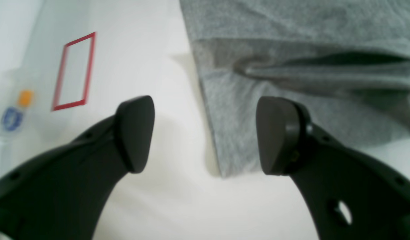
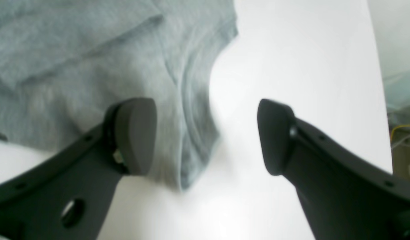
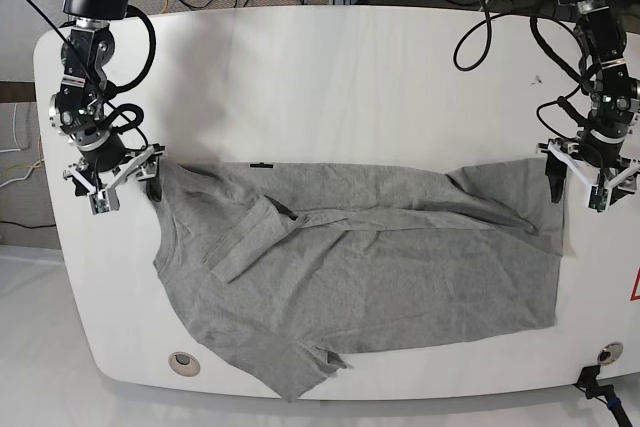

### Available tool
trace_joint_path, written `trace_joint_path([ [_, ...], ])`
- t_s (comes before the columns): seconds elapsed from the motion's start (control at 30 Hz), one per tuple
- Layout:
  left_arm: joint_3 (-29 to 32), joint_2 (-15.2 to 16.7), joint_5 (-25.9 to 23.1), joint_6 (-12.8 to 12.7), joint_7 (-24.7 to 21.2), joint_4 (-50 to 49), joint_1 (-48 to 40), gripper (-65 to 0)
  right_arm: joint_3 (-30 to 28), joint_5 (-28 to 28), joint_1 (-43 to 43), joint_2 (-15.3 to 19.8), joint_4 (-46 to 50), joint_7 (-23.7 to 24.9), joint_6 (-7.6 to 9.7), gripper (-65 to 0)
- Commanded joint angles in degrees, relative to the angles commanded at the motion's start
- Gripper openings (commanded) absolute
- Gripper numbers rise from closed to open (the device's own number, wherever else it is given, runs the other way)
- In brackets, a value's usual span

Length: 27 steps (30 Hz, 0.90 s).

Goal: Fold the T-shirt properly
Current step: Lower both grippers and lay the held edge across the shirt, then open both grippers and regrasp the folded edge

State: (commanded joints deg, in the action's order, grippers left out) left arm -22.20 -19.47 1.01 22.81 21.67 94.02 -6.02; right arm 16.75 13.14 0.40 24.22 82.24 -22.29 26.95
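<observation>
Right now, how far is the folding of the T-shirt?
Early stage. Done: the T-shirt lies spread across the white table, wrinkled, with only loose, untidy overlaps. In hand: the left claw and the right claw are both open, one at each far corner, gripping nothing. Left: grasping the corners and every proper fold.

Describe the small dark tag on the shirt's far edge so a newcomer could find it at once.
Start at the white table and find the grey T-shirt spread across it. Follow its far straight edge toward the right end effector; the dark tag sits there, the only black mark on plain grey cloth.
</observation>
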Motion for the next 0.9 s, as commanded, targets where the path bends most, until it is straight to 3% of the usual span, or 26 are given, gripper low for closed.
trace_joint_path([
  [0.33,-1.23,1.23,0.09,0.0,0.0,0.62,-2.11,-20.3,0.09,0.0,-1.05,-3.52,-4.13,0.62,0.09,-19.6],
  [0.6,-1.23,1.23,0.09,0.09,0.0,0.7,-2.46,-20.3,-0.09,0.0,0.35,-3.6,-11.52,4.57,0.09,-19.6],
  [0.8,-1.23,1.23,0.09,0.09,0.0,0.7,-3.25,-20.3,-0.26,-0.09,0.53,-3.6,-12.22,4.66,0.09,-19.7],
  [0.9,-1.23,1.23,0.09,0.09,0.0,0.7,-3.25,-20.3,-0.26,-0.09,0.44,-3.6,-12.22,4.66,0.09,-26.4],
])
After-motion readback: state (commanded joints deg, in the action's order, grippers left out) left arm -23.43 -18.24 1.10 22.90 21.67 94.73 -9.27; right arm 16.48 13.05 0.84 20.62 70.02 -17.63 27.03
